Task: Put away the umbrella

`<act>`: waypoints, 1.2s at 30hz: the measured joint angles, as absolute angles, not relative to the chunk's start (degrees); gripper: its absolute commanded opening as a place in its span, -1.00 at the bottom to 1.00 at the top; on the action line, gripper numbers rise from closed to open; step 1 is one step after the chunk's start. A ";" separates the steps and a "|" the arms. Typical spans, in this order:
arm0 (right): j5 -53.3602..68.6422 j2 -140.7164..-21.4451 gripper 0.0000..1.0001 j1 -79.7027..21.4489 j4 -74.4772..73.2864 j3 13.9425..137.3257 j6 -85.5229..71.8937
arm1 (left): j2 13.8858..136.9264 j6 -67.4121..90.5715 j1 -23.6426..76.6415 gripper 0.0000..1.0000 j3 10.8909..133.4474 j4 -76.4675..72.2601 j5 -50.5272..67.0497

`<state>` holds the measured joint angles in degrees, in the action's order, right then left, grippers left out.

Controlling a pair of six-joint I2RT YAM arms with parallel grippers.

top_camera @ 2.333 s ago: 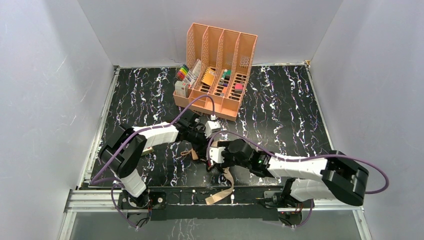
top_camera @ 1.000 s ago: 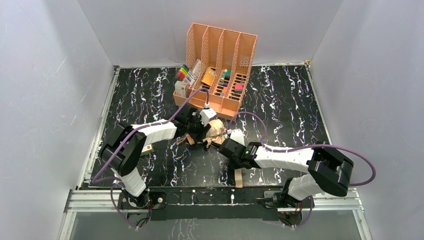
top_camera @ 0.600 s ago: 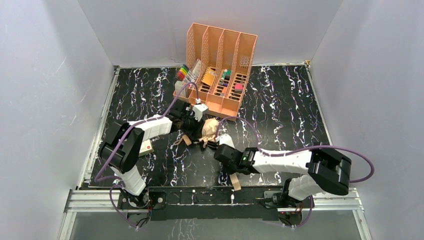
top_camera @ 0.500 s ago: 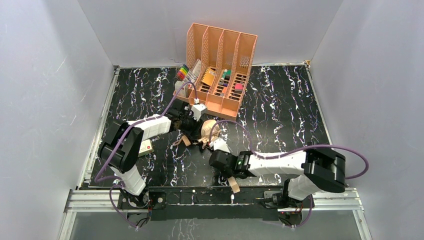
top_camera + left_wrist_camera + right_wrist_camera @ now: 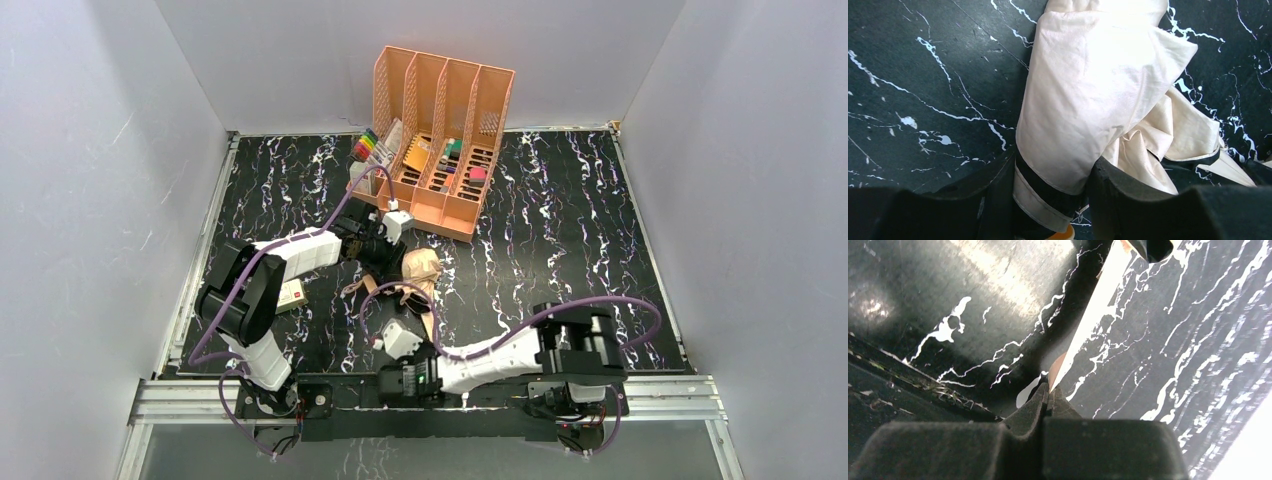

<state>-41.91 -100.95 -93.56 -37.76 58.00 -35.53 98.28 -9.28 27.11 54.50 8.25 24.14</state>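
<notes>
Two grippers in play, both busy with the same thing. Found the umbrella (image 5: 423, 265) lying folded and bunched up around the middle of the desk (image 5: 560, 220), a touch toward the left edge, just on the near side of the peach file organizer (image 5: 450, 218). Spotted that organizer up by the far edge, stuffed with bits and pieces, coloured markers (image 5: 366, 147) at its left end.

Saw the left gripper (image 5: 1054, 170) clamped around the tan canopy, dark fingers (image 5: 1128, 200) pressing the fabric from both sides, partly spread with the bundle filling the gap. Noticed a black band and a tan band across the fabric right between the pads, plus looser folds spilling off to one side onto the black marble top.

Caught the right gripper (image 5: 1049, 392) way down by the near edge, roughly mid-desk, sitting low over the surface. Had its tips pressed tight together right on the end of the umbrella's tan strap (image 5: 1093, 310), so pinching it, judging by the wrist view. Traced that strap pulled taut, stretched out from the bundle toward the near edge.

Also clocked a small cream box (image 5: 293, 294) over near the left edge, well apart from the umbrella and from both sets of fingers.
</notes>
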 measured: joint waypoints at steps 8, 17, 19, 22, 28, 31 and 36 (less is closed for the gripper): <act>-45.06 -105.06 -0.76 -96.97 -45.89 60.31 -35.09 | 96.07 -10.04 29.32 -1.00 51.55 5.87 22.15; -36.21 -104.27 -0.71 -100.18 -52.42 59.18 -35.33 | 95.83 -11.46 30.76 -1.00 50.13 -3.07 9.76; -35.14 -103.39 -0.91 -100.14 -52.60 58.57 -35.35 | 96.05 -12.19 31.05 -1.00 50.13 -4.54 7.27; -30.20 -100.68 -1.00 -100.22 -52.34 57.19 -36.29 | 96.31 -13.15 31.11 -1.00 50.13 -6.13 4.16; -26.68 -97.19 -1.00 -100.42 -52.07 55.29 -38.94 | 96.36 -14.76 31.22 -1.00 50.09 -7.05 1.19; -26.63 -94.13 -0.67 -100.42 -51.35 54.98 -40.47 | 96.36 -15.99 31.68 -1.00 49.80 -7.68 0.56; -24.80 -79.90 -0.06 -95.37 -45.82 52.75 -40.12 | 96.03 -18.79 33.23 -1.00 48.10 -10.87 -0.84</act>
<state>-24.80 -79.90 -95.37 -45.82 52.75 -40.12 96.03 -18.79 33.23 48.10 -10.87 -0.84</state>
